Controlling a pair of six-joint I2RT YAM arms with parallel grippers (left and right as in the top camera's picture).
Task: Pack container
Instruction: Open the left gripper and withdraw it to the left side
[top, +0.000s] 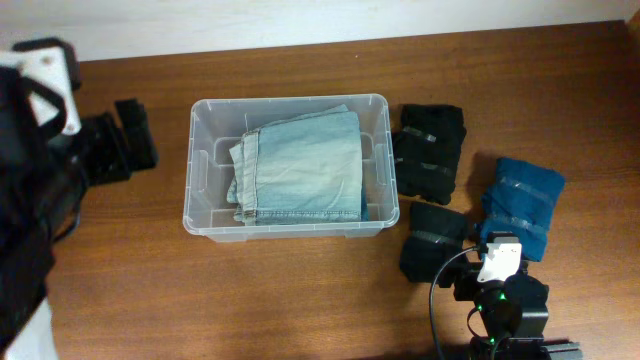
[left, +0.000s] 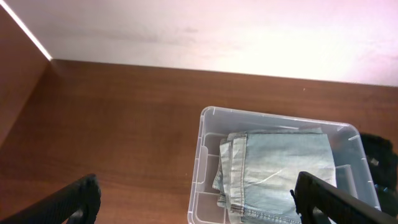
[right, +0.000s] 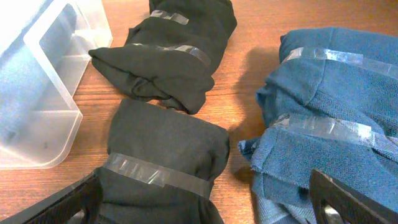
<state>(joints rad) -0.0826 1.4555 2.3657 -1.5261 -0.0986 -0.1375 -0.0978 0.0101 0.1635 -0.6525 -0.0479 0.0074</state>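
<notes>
In the middle of the counter (top: 300, 300) sat the clear container (top: 203, 170), with folded jeans (top: 300, 165) inside. The left gripper (left: 196, 190) was spread wide and empty, left of the container. The right gripper (right: 205, 186) was also released and empty, over a taped black bundle (right: 165, 158) near another black bundle (right: 174, 50) and a blue bundle (right: 329, 124), all right of the container.

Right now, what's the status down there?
Left gripper open, right gripper open, both empty. Container holds folded jeans. Two black bundles, one blue bundle outside it. Nothing blocking the opening.
</notes>
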